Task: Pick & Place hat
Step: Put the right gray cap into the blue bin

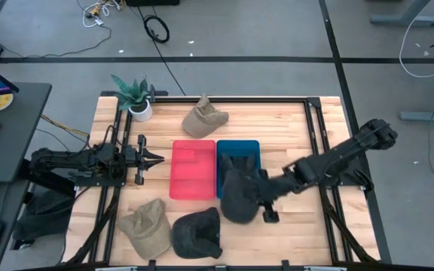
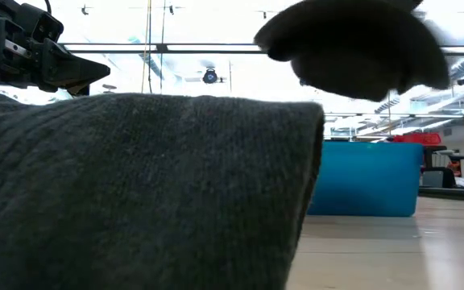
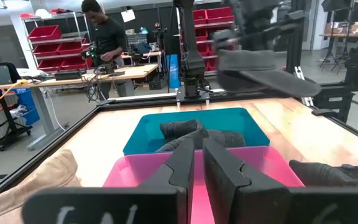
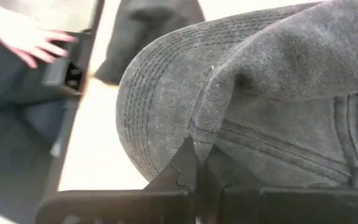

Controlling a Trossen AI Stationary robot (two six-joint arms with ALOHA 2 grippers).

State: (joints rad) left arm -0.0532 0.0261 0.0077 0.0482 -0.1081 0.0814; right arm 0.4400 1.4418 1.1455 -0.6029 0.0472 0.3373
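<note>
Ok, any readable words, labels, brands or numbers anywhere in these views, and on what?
None can be read.
Pale marks on the left gripper housing in the left wrist view: too blurred to read.
Blue tray, pink tray, grey hat held by the right gripper: no print visible.

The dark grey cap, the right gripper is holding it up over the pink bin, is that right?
Not quite. The right gripper is shut on the dark grey cap, but the high view shows it at the near end of the blue bin, not over the pink bin.
</note>
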